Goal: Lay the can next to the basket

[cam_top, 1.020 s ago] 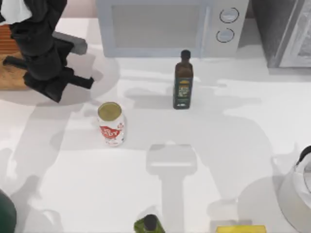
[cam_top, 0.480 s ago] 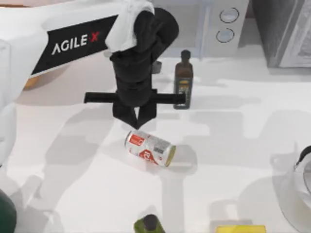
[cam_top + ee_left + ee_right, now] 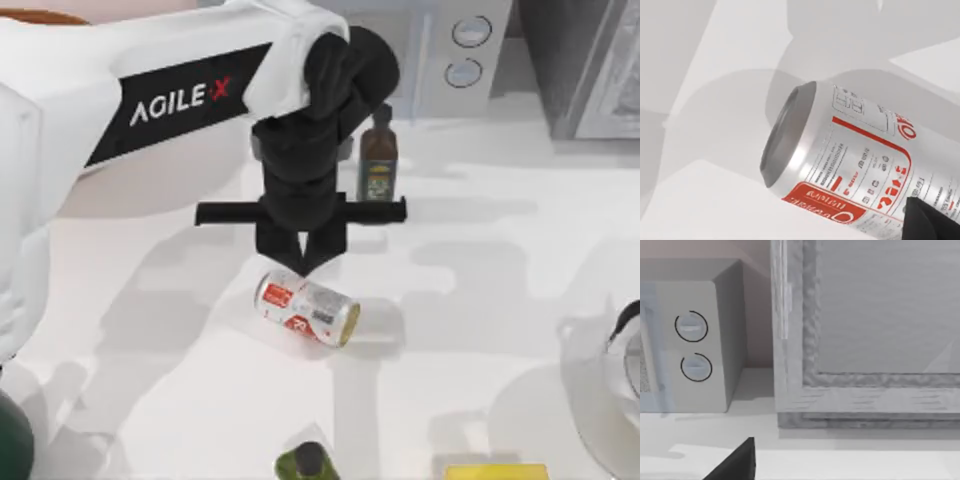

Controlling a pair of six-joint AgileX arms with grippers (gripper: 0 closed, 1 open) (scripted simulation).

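Note:
The can (image 3: 307, 308) lies on its side on the white table, near the middle, with its pale gold top pointing right and toward the front. In the left wrist view the can (image 3: 850, 165) is seen close up with its red print, resting on the table. My left gripper (image 3: 303, 258) hangs just behind and above the can, open, with nothing between its fingers; one dark fingertip (image 3: 932, 222) shows beside the can. An orange-brown sliver of the basket (image 3: 40, 15) shows at the far back left, mostly covered by my left arm. A dark part of my right gripper (image 3: 735, 462) shows in the right wrist view.
A dark glass bottle (image 3: 378, 160) stands right behind the left gripper. A microwave (image 3: 455, 50) and a grey cabinet (image 3: 590, 60) line the back. At the front edge are a green bottle (image 3: 308, 462), a yellow object (image 3: 495, 471) and a dark green object (image 3: 12, 440).
One second ago the can stood upright left of centre and my left arm was at the back left. Now the can lies on its side nearer the middle, with the gripper above it.

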